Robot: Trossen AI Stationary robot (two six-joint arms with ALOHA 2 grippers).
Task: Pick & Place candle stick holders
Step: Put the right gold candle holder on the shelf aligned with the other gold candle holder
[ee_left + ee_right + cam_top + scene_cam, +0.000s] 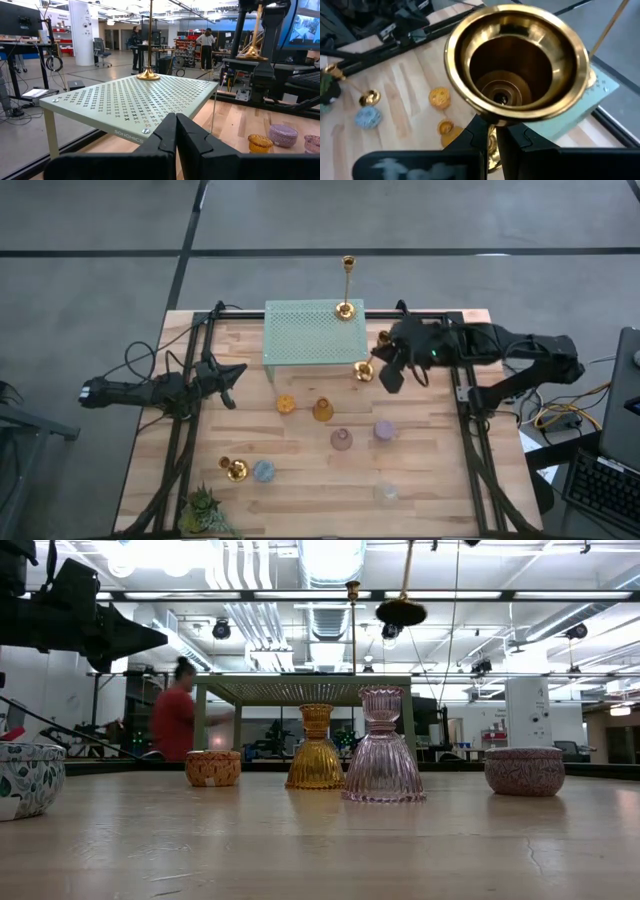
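the right hand [372,370] is clamped tight on the stem of a gold candlestick [516,65], held up off the wooden surface [300,450] just beside the near right corner of the mint-green stand [313,332]; its wide cup fills the wrist view above the pinched fingers. one tall slender gold candlestick [346,286] stands on the stand's top at its far right corner, a little beyond the hand. a third gold one [233,469] sits well away from it, toward the near left, just beside a blue holder [264,470].

closer in front of the right hand i count two orange-amber glass holders: a squat orange one [286,404] and an amber one [322,409]. further toward the near edge sit one pink holder [342,440], one purple [384,430] and one clear [386,492].

the left hand [232,385] is shut with nothing in it, hovering over the surface left of the stand, well apart from every holder.

one small spiky plant [203,508] sits at the near left corner.
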